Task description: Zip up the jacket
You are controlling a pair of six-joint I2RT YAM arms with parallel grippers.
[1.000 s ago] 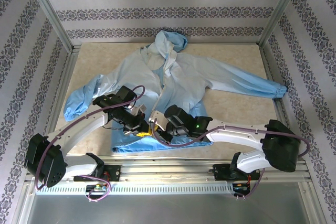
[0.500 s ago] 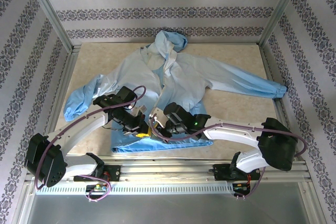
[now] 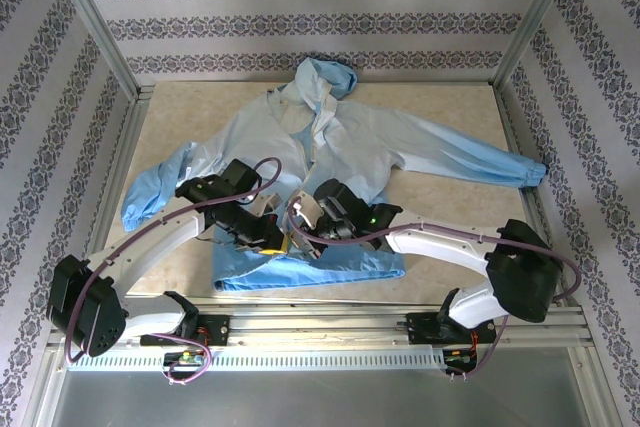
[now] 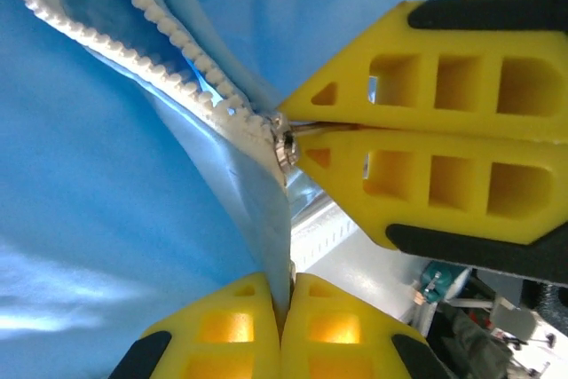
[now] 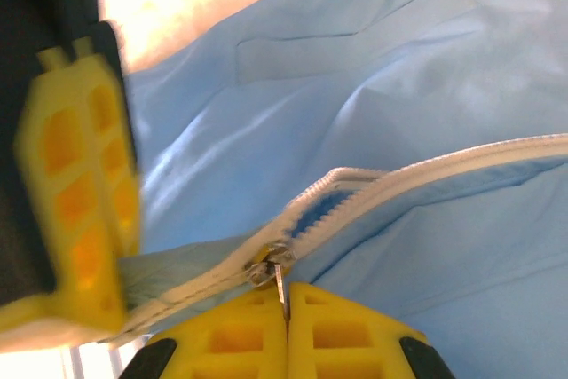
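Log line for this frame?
left gripper: shut on light-blue hooded jacket | right gripper: shut on metal zipper pull | zipper teeth: apart beyond pull

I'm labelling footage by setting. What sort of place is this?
Likely a robot lab cell, not a home: metal frame posts, wallpaper-print panels, and two arms bolted to a rail.
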